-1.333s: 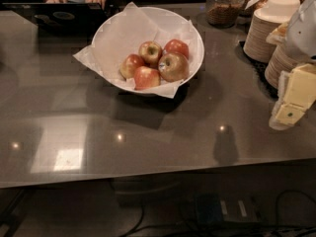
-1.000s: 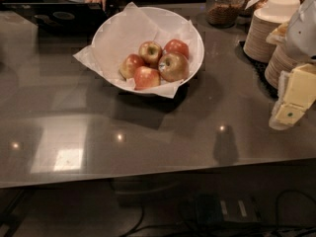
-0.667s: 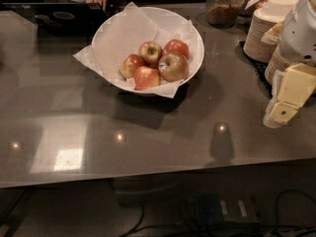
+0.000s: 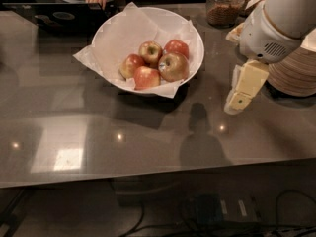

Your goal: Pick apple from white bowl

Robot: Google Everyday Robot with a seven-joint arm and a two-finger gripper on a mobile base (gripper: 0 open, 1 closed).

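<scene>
The white bowl [image 4: 118, 31], lined with crinkled white paper, stands on the grey counter at the upper middle. Inside lie several apples. The largest apple [image 4: 173, 66], dull reddish-brown with greenish-yellow patches, lies at the bowl's front right. Smaller red-yellow apples [image 4: 147, 77] lie around it. My gripper [image 4: 238, 98], pale yellow, hangs from the white arm at the right, above the counter and to the right of the bowl, apart from it. It holds nothing that I can see.
Stacks of beige paper plates [image 4: 296, 73] stand at the right edge behind the arm. A glass jar [image 4: 224, 5] stands at the back. A person with a dark laptop [image 4: 64, 14] sits at the back left. The counter's front edge [image 4: 148, 174] runs below.
The arm and gripper have moved left and forward, from the right edge toward the bowl. The bowl and apples have not moved.
</scene>
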